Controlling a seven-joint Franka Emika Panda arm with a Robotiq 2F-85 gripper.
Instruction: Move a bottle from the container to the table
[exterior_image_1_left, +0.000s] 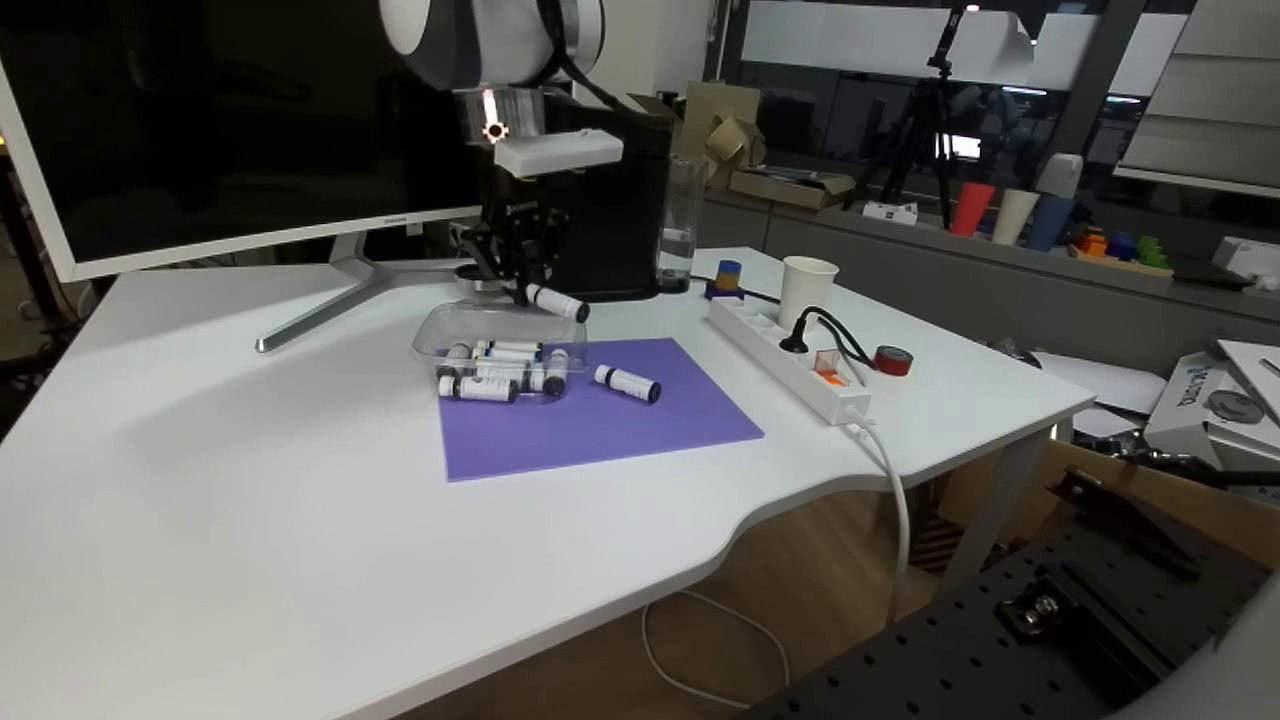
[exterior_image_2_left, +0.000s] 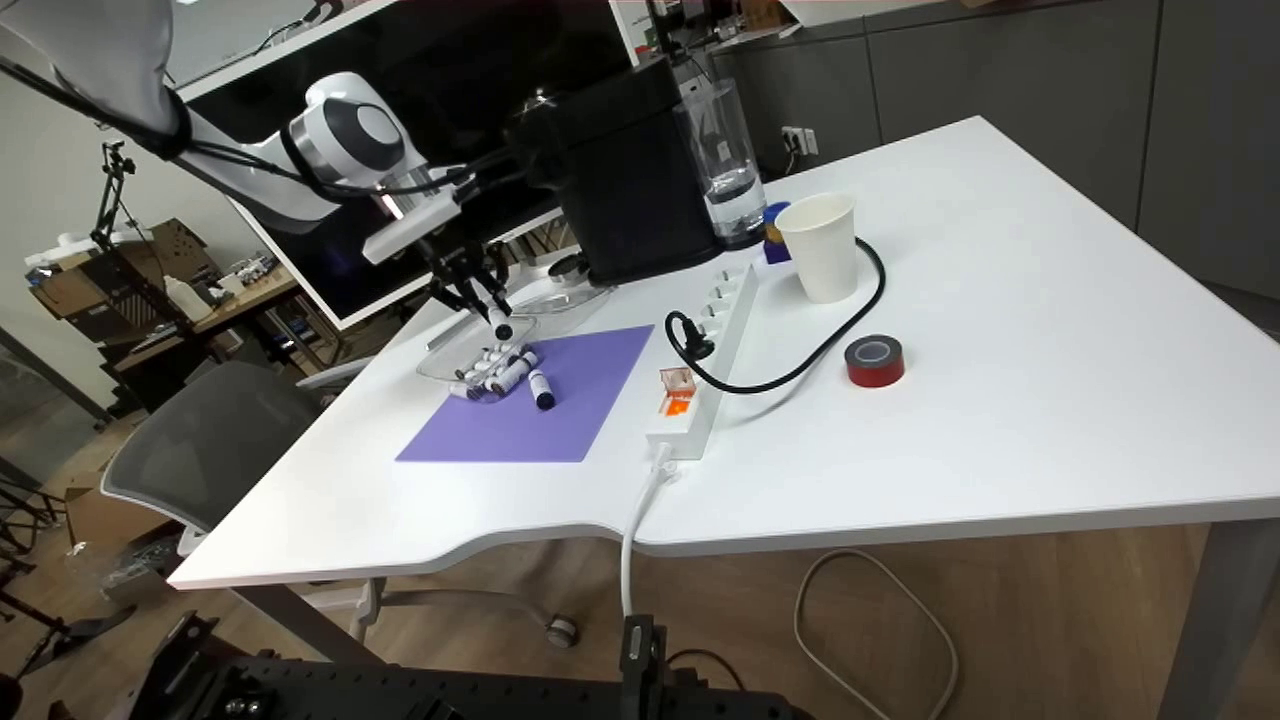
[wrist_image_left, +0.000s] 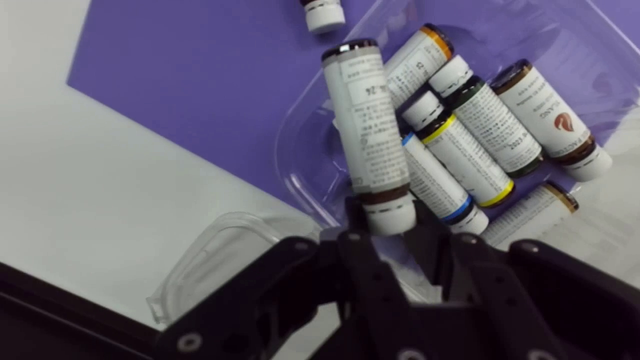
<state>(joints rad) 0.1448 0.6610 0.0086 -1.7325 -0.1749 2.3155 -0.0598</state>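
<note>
Bottle (wrist_image_left: 367, 120) is held by its cap in the pincer (wrist_image_left: 390, 219) — long axis slanting, dark end lower, over the container (wrist_image_left: 306, 192); it probably must go sideways to the table (wrist_image_left: 125, 175).

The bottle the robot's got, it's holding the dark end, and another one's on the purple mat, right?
Wrong end: the gripper holds the bottle by its white cap; the wrist view shows the dark end pointing away. Another bottle does lie on the purple mat.
</note>
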